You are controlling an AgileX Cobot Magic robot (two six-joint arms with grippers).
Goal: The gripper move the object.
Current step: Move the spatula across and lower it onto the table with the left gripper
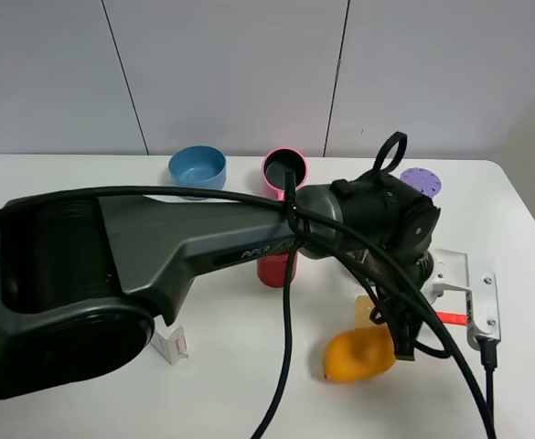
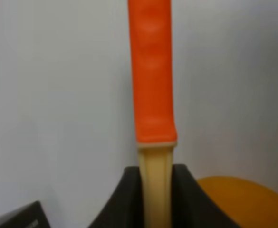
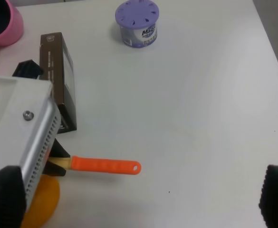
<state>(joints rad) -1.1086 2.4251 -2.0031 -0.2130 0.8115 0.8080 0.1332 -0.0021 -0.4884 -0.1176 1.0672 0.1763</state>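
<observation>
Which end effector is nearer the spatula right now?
Left. The left end effector is clamped on the pale neck of the spatula, beside the mango. The right end effector hangs open above the table, apart from the orange handle.

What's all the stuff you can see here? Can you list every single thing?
toy spatula: 1, pale yellow with an orange handle, beside the mango
mango: 1, orange, front of the table
saucepan: 1, pink, back middle
bowl: 1, blue, back, left of the saucepan
air freshener tub: 1, purple, back right
box: 1, dark brown, between saucepan and spatula
small packet: 1, white, front left
red thing: 1, partly under the arm, can't tell what
table: 1, white
left arm: 1, black, reaching across the table
left tool: 1, black, shut on the spatula
right tool: 1, black, open, holding nothing
</observation>
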